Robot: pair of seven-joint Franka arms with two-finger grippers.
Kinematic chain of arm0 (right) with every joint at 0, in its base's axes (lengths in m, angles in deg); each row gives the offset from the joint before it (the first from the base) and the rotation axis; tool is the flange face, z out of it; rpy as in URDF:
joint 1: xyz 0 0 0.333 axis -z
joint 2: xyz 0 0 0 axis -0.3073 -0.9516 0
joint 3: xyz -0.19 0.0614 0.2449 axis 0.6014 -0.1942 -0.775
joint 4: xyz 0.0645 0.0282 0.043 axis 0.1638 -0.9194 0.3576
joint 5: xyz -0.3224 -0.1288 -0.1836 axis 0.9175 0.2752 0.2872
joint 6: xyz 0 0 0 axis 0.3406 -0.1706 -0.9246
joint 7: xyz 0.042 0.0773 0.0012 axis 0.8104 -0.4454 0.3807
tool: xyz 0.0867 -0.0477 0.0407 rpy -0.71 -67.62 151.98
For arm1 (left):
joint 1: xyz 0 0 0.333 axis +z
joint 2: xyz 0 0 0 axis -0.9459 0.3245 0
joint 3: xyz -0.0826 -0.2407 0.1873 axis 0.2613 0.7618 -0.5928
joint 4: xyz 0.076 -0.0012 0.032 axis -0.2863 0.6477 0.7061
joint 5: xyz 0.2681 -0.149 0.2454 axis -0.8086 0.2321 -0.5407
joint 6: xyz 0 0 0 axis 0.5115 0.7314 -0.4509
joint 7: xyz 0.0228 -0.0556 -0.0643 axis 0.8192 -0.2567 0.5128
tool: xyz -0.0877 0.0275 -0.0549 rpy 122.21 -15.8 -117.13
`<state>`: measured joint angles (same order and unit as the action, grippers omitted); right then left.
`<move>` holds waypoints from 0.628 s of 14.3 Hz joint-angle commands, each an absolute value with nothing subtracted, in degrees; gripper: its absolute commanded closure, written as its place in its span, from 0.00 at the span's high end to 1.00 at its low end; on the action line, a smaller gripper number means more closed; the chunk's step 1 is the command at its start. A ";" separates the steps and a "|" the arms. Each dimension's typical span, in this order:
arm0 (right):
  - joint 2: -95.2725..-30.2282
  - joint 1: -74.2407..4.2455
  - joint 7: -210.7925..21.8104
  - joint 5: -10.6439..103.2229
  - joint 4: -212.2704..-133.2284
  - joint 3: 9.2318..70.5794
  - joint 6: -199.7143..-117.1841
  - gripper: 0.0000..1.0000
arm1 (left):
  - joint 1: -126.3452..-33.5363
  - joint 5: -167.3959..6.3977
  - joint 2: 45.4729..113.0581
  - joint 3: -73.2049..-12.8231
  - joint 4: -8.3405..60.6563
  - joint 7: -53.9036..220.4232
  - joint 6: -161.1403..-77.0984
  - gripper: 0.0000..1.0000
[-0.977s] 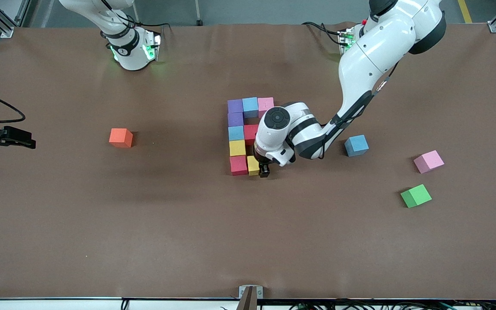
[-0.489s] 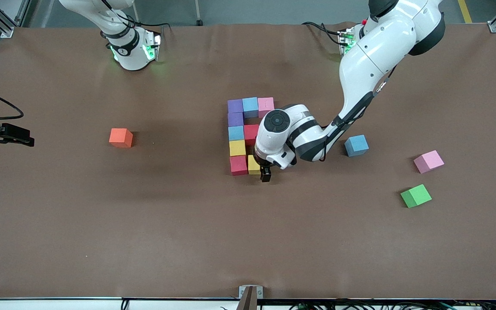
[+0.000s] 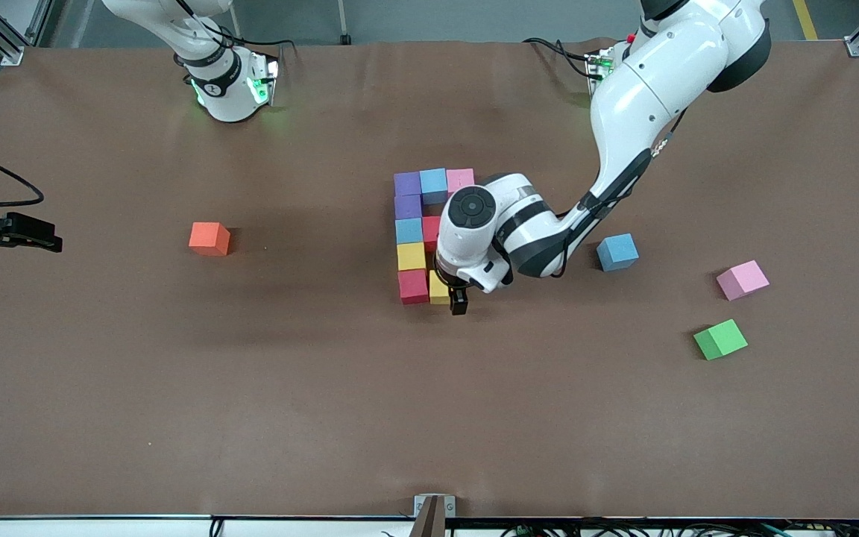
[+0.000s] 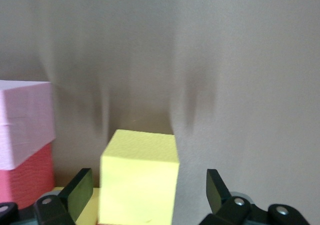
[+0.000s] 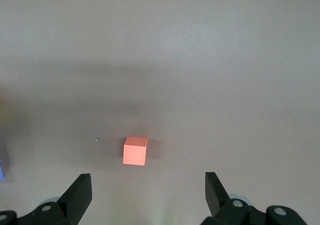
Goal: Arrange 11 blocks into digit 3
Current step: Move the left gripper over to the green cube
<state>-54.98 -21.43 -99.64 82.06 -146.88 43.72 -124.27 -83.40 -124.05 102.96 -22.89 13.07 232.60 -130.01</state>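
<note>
Standing spread around the yellow cube (image 4: 139, 177), the left hand (image 4: 147, 195) hovers.

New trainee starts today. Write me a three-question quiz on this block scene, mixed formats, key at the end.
1. True or false: the left tool is clamped shut on the yellow block under it.
2. Multiple choice: which block lies alone toward the right arm's end of the table? A) green block B) orange block C) loose pink block
3. Fill in: apart from the figure, toward the left arm's end, lie a light blue block, a pink block and a ____ block.

Key:
1. False; its fingers stand open on either side of the block.
2. B, the orange block; the right tool hangs open above the table with it in sight.
3. green
</note>
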 commanded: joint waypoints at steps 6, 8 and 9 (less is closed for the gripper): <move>-50.19 -21.06 -99.13 82.17 -152.21 42.89 -125.36 1.00 | -70.21 -124.38 95.40 -11.43 13.28 212.83 -117.28 1.00; -49.31 -21.59 -99.13 82.34 -152.56 42.89 -124.83 1.00 | -67.30 -124.38 92.77 -10.72 13.89 201.41 -112.82 1.00; -48.61 -21.68 -99.13 82.34 -152.74 42.98 -124.66 1.00 | -65.90 -124.38 91.97 -10.71 13.90 196.04 -110.18 1.00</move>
